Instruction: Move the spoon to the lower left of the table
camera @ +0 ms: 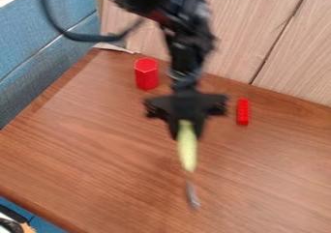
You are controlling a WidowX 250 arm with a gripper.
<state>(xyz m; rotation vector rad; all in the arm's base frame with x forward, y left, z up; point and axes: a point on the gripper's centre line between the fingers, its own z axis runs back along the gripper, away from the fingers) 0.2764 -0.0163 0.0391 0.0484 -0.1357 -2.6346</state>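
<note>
As the spoon (pixel 188 163) is presumably being readied for the lower left, the black robot hand (pixel 187 134) is pinching its pale green handle (pixel 188 150) over the wooden desk (pixel 97 150), leaving the metal end (pixel 192 198) free.

A red hexagonal block (pixel 146 74) stands upright on the wooden table (pixel 97 145), upper left of centre. A red studded brick (pixel 243 112) lies right of centre.
</note>
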